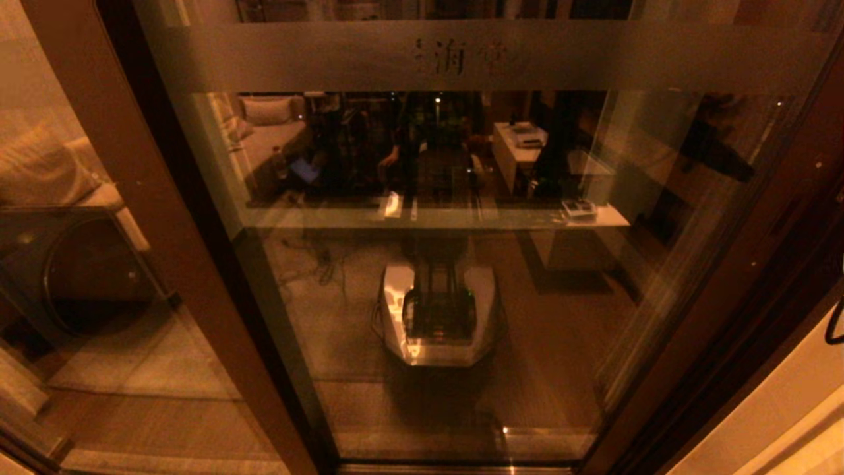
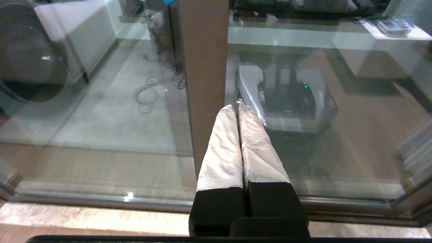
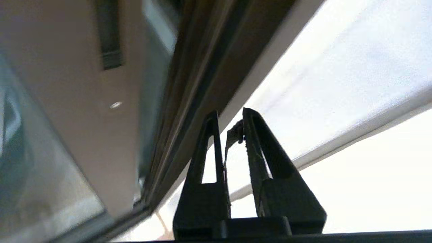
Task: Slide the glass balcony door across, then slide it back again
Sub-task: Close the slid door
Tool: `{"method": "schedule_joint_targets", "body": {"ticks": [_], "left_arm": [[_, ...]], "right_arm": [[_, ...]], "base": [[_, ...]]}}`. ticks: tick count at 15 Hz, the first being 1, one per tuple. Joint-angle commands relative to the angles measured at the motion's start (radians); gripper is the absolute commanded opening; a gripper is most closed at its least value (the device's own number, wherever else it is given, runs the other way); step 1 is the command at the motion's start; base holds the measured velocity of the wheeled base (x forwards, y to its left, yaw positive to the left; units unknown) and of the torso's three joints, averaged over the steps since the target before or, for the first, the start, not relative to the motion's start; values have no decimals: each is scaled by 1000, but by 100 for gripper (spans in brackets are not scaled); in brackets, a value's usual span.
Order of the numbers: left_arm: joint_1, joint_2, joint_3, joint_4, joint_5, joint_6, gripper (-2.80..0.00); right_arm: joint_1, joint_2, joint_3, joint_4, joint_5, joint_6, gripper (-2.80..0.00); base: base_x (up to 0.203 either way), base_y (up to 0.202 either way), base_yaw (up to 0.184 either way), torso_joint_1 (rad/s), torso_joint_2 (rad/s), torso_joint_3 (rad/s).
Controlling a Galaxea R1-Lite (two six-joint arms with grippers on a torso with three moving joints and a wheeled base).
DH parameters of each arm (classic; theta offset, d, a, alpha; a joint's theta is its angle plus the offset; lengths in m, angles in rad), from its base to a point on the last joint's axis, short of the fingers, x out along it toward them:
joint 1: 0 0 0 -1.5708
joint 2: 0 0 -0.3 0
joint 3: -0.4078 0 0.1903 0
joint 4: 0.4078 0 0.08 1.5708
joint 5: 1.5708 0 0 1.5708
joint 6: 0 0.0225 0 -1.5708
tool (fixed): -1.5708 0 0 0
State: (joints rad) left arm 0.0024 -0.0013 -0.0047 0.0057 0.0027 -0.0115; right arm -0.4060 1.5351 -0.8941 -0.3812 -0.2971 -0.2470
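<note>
Right gripper (image 3: 231, 123): fingers nearly together with only a slim gap, nothing clamped between them. It points up along the outer frame, close beside the door's right stile, so my guess is it's heading for the handle.
Left gripper (image 2: 238, 106): parked low in front of the glass, wrapped fingers pressed shut on nothing. Looks idle, probably just kept out of the way.
Glass balcony door (image 1: 435, 264): fills most of the head view, standing in its track right in front of the robot, with the frosted band (image 1: 461, 58) and its lettering across the top.
Handle (image 3: 108, 37): a slim dark recessed slot in the brown stile, well above the right fingertips and not touched.
Other panel (image 1: 72, 251): plain glass off to the left, past the brown post (image 1: 132, 198).
Progress: judging by the untouched handle, the slide hasn't started yet.
Hard to see: neither arm shows in the head view. Reflections of the robot base (image 1: 438, 310) and the room clutter the glass. The handle's top is cut off, and the wall side is blown out white.
</note>
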Motion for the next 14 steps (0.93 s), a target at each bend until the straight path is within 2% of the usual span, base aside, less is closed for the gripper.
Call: {"method": "schedule_joint_targets", "body": {"ticks": [1,7,14], "left_arm": [[1,1,0,0,0,-1,-280],[1,1,0,0,0,-1,-280],[1,1,0,-1,0,-1,-280]], "right_arm": [[19,17,-63,84,-26,2,-280],[122,81,-149,120,-41,76,-280],[131,174,-207,110,-38,137,-280]], "base": [[0,0,0,0,0,0],[0,0,0,0,0,0],[0,0,0,0,0,0]]}}
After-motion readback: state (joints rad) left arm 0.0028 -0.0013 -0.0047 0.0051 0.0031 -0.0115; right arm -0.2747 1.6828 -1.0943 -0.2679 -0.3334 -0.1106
